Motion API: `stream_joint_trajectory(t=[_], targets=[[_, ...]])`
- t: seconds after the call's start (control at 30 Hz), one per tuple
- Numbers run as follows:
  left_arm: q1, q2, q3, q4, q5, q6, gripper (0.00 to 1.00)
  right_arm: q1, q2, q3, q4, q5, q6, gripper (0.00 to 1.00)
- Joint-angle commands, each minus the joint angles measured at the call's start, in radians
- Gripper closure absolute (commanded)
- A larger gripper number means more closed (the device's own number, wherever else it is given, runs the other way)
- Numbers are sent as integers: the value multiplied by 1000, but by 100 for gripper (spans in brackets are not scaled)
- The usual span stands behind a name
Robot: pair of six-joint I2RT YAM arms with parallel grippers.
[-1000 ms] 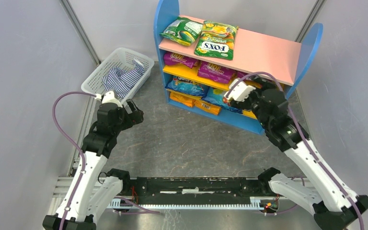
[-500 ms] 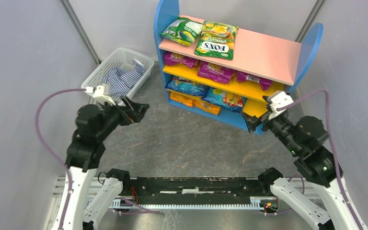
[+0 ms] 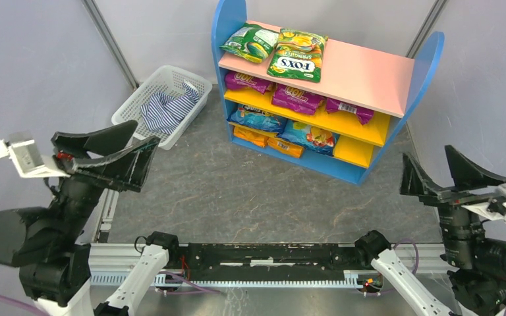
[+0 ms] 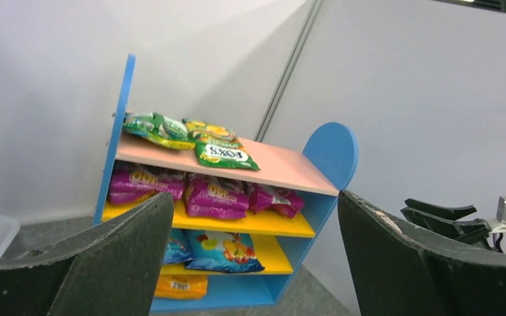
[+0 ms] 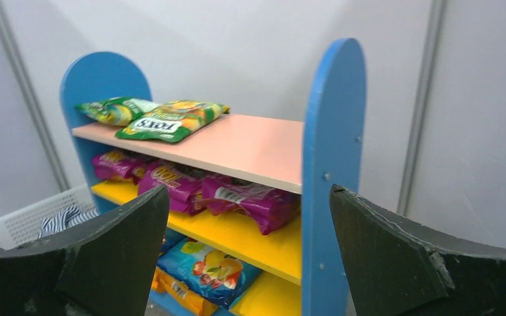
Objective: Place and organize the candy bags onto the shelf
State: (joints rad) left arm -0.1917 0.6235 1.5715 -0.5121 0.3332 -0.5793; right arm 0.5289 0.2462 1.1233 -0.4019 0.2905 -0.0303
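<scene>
At the far edge of the table (image 3: 250,197), the shelf (image 3: 369,72) already carries every one of the candy bags that can be seen. The green bag (image 3: 250,41) and the FOX'S bag (image 3: 296,58) lie touching at the left end of the pink top board. 3 purple bags (image 3: 296,99) sit in a row along the yellow middle board. 2 blue bags (image 3: 306,135) lie on the lower yellow board and the orange bags (image 3: 260,137) below them on the lowest level.

No loose bag shows on the table, so the placing looks finished. At most, some tidying is left: the right half of the pink board and the lower right compartment are bare.

The left gripper (image 3: 146,131) hangs over the near left corner and the right gripper (image 3: 427,153) over the near right corner. Both have their fingers spread wide and hold nothing, well apart from the shelf.

Just beside the shelf's left panel stands the white mesh basket (image 3: 132,105) with a striped cloth (image 3: 168,108) bundled in it. I cannot tell whether a bag lies under the cloth. Nothing stands between the grippers and the shelf front.
</scene>
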Motion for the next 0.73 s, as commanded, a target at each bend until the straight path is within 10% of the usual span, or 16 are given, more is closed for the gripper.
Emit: stream_joint_trajectory(t=[0.0, 0.7], targets=[[3, -20, 43, 46, 13, -34, 0, -3, -43, 32, 0, 167, 18, 2], [3, -54, 65, 14, -92, 24, 0, -35, -110, -23, 66, 154, -35, 2]])
